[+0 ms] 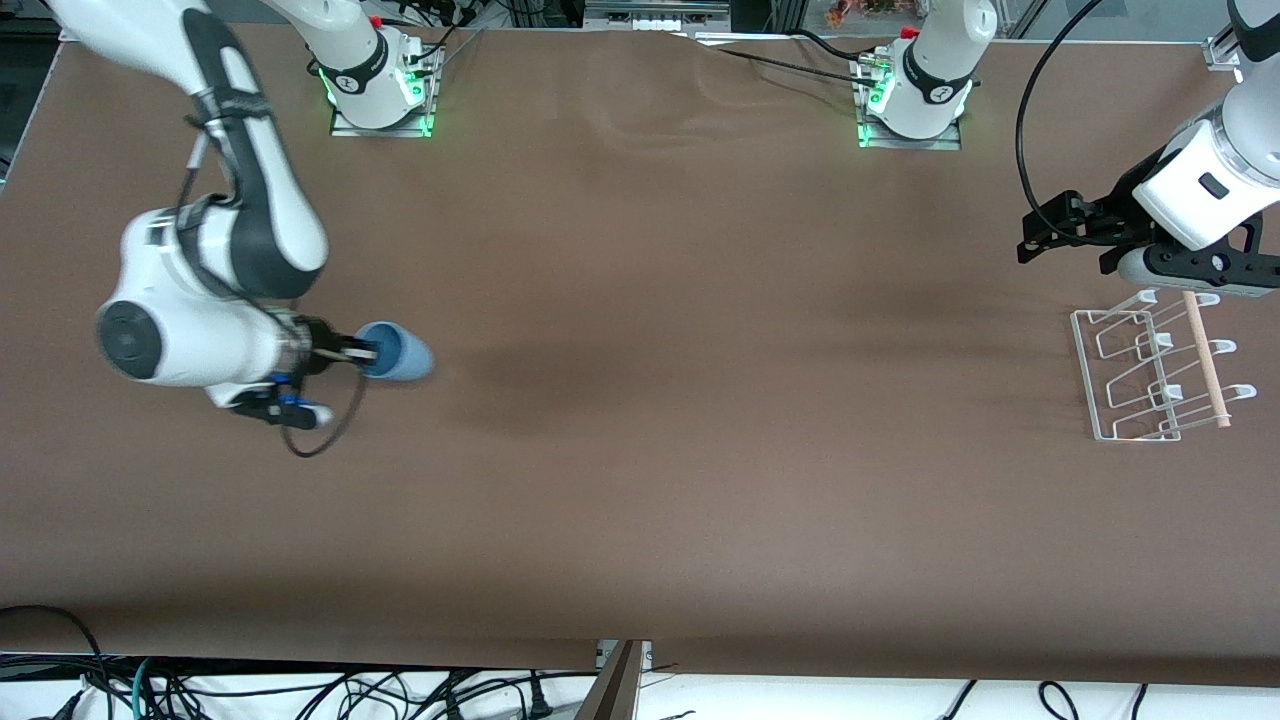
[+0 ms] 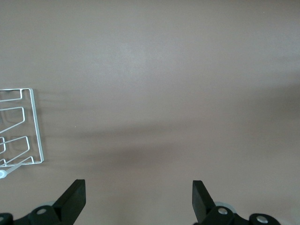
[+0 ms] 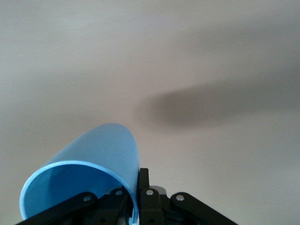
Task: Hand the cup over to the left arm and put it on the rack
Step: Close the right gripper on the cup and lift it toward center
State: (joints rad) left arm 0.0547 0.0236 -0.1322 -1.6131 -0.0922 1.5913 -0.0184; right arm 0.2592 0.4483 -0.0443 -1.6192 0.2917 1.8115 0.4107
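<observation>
The light-blue cup [image 1: 398,352] is held on its side above the table at the right arm's end, its open mouth turned to the wrist. My right gripper [image 1: 366,352] is shut on the cup's rim, one finger inside and one outside; the right wrist view shows the cup [image 3: 93,164] pinched by the wall between the fingers [image 3: 144,187]. My left gripper [image 1: 1040,235] is open and empty, held in the air beside the rack [image 1: 1150,375] at the left arm's end. The rack's corner [image 2: 33,126] shows in the left wrist view beside the open gripper [image 2: 139,197].
The brown table [image 1: 700,400] carries nothing else between the two arms. Both arm bases [image 1: 375,75] stand along the table's edge farthest from the front camera. Cables hang below the edge nearest to that camera.
</observation>
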